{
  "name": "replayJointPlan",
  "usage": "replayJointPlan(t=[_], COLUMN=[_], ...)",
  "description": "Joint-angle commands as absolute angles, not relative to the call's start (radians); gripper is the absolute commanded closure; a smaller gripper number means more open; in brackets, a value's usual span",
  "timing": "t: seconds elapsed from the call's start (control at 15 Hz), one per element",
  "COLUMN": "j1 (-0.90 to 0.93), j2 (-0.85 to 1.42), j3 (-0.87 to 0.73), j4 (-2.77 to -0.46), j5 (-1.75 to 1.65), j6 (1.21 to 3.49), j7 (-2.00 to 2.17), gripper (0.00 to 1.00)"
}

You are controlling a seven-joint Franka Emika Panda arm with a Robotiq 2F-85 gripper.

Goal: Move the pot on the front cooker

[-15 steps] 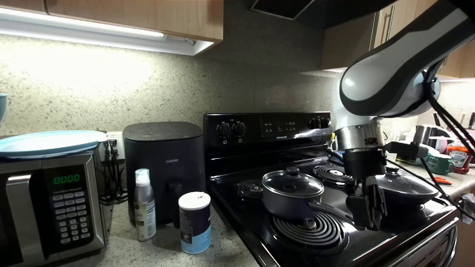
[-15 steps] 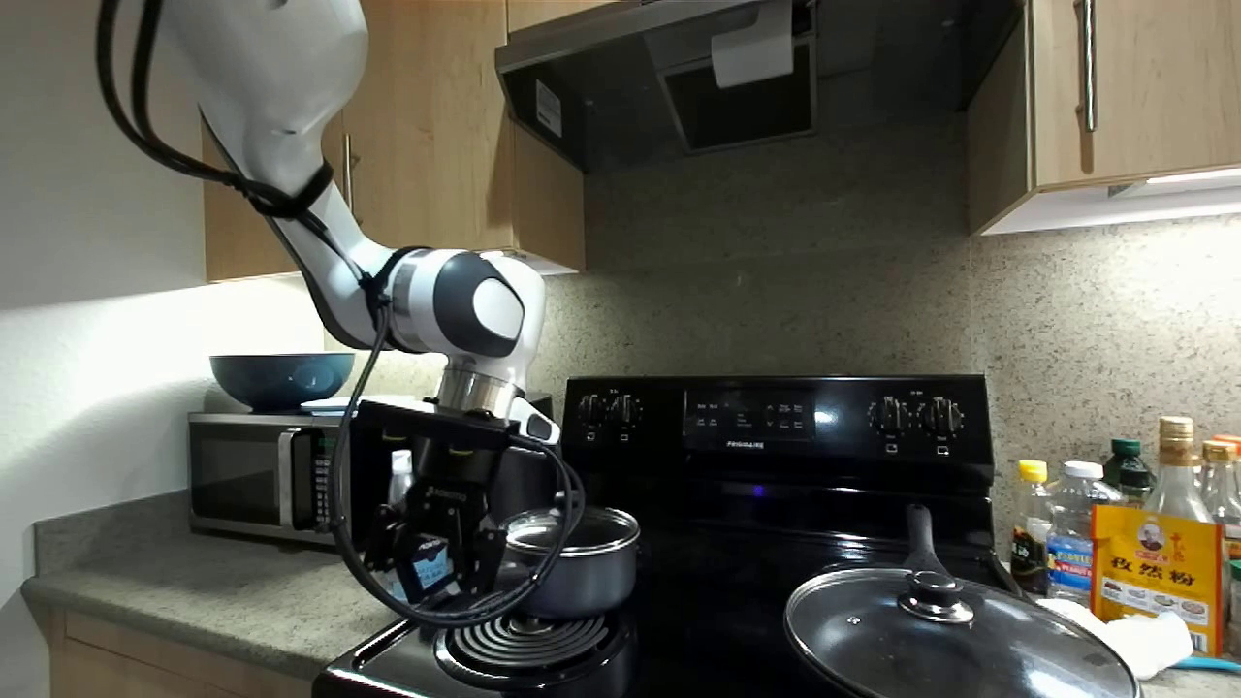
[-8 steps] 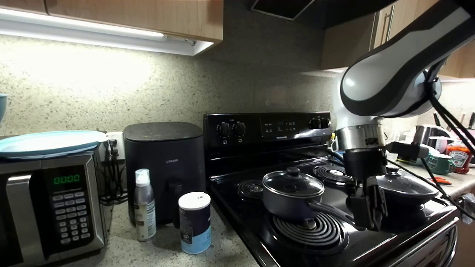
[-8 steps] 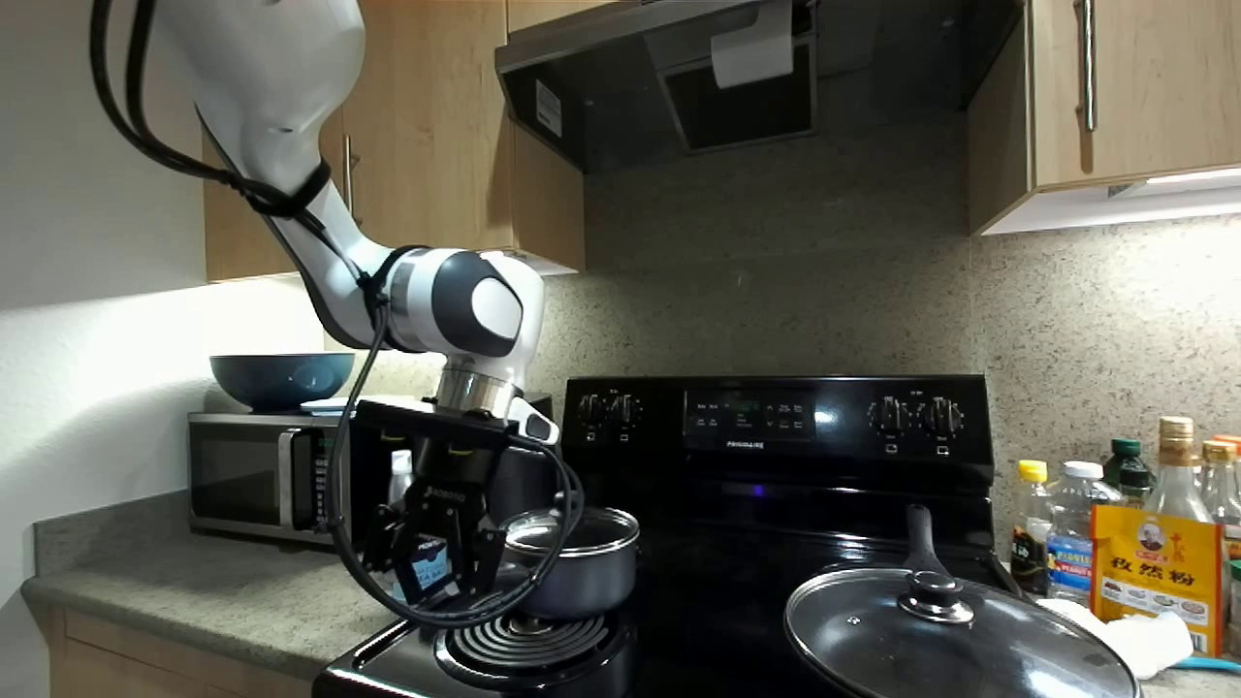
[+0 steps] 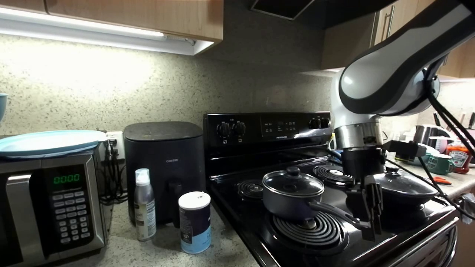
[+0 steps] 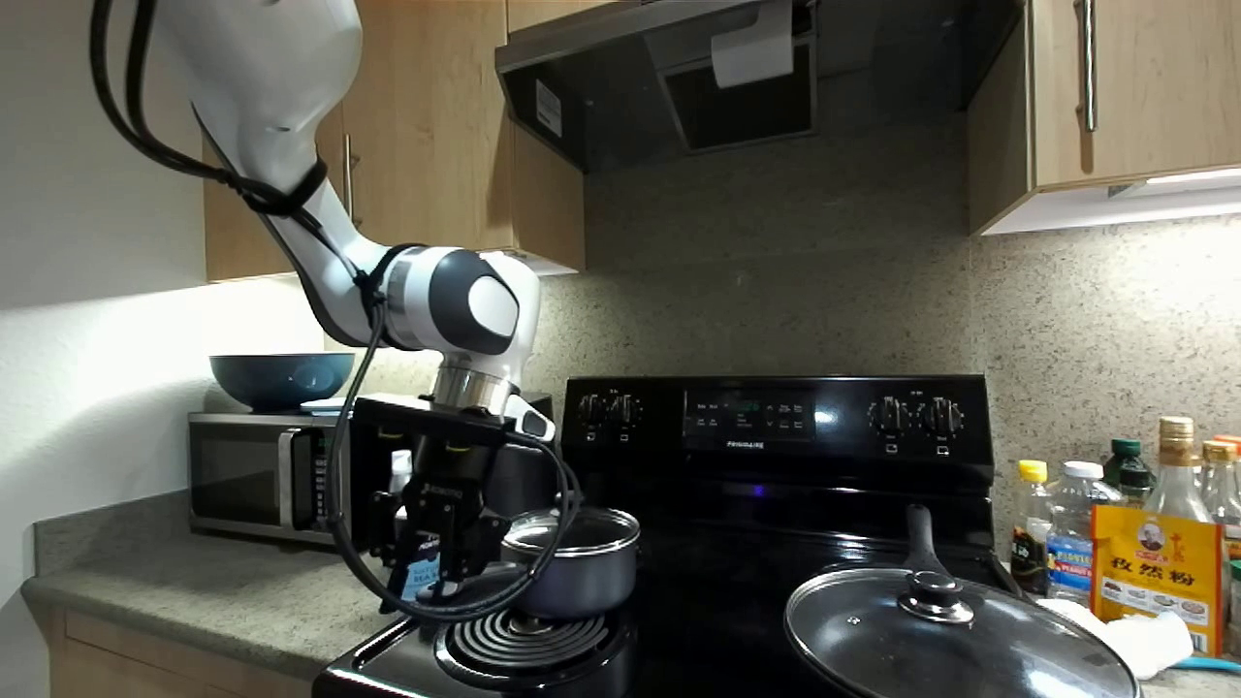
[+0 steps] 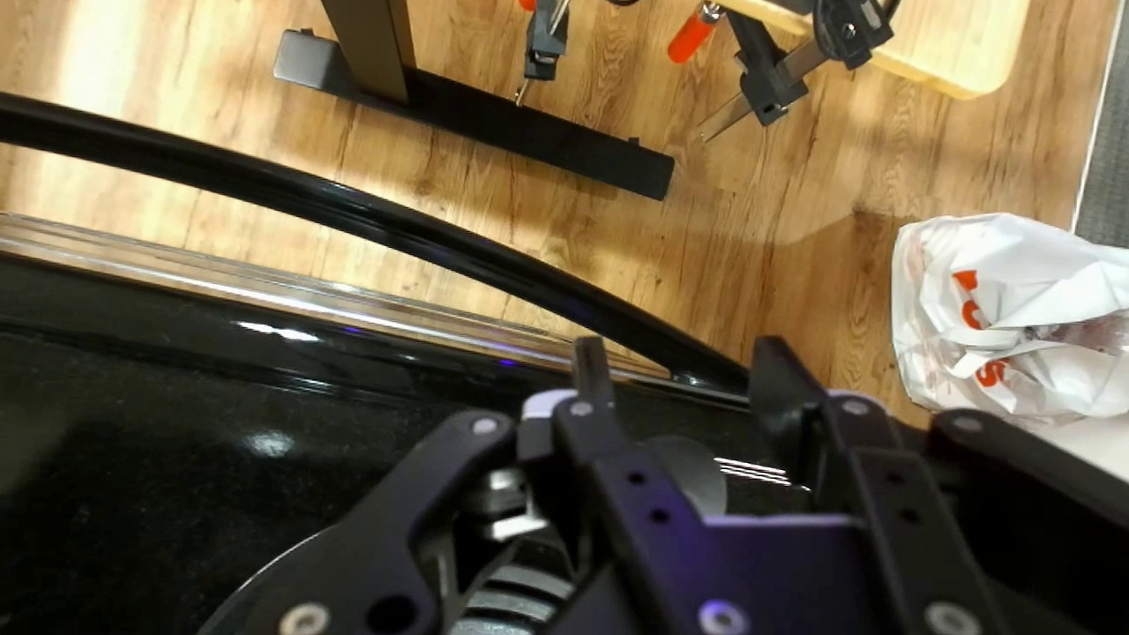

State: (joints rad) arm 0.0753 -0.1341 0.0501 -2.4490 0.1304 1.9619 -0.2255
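Presently: one gripper (image 7: 684, 363), fingers parted, at the tip of a long handle (image 5: 334, 211), contact unclear. Its pot (image 5: 289, 202), lidded, right of centre in an exterior view, partly over the front cooker (image 5: 321, 235), lower right. Wider lidded pan (image 5: 404, 188), far right.

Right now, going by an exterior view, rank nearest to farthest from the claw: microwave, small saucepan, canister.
1. Small saucepan: its handle reaches toward the claw.
2. Canister: on the counter, left of the saucepan in that view.
3. Microwave: far left, at the picture's edge.
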Motion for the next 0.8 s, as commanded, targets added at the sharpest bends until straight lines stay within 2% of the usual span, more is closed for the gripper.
replayJointPlan(t=[0.0, 0.13, 0.2, 0.27, 0.47, 0.73], j1=[0.078, 0.080, 0.081, 0.081, 0.081, 0.080], j2=[-0.134, -0.134, -0.134, -0.130, -0.100, -0.054], j3=[0.050, 0.051, 0.051, 0.052, 0.048, 0.047], j4=[-2.447, -2.447, -2.447, -2.452, -2.444, -2.437], j5=[0.130, 0.130, 0.130, 0.133, 0.167, 0.204], j6=[1.961, 1.961, 1.961, 2.003, 2.091, 2.173], j7=[-0.225, -0.225, -0.225, -0.218, -0.228, -0.228], gripper=[0.48, 0.37, 0.12, 0.12, 0.00, 0.00])
